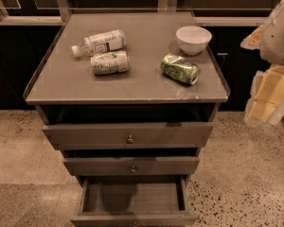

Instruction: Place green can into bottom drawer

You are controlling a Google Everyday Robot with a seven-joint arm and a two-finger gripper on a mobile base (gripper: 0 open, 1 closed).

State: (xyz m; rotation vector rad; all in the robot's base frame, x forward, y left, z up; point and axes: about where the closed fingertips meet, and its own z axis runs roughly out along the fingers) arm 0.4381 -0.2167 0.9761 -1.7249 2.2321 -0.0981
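Observation:
The green can [180, 69] lies on its side on the right part of the grey cabinet top [132, 86], just in front of a white bowl. The bottom drawer [132, 218] is pulled out at the lower edge of the view, and its shallow grey tray shows nothing inside. My gripper [266, 100] hangs at the right edge of the view, off the cabinet's right side and higher than the top. It is well apart from the can and holds nothing that I can see.
A white bowl [193, 39] stands at the back right of the top. A white can with green marks [110, 62] and a white-capped bottle [99, 43] lie at the left. The top drawer [128, 135] and middle drawer [131, 165] are slightly out. The floor is speckled.

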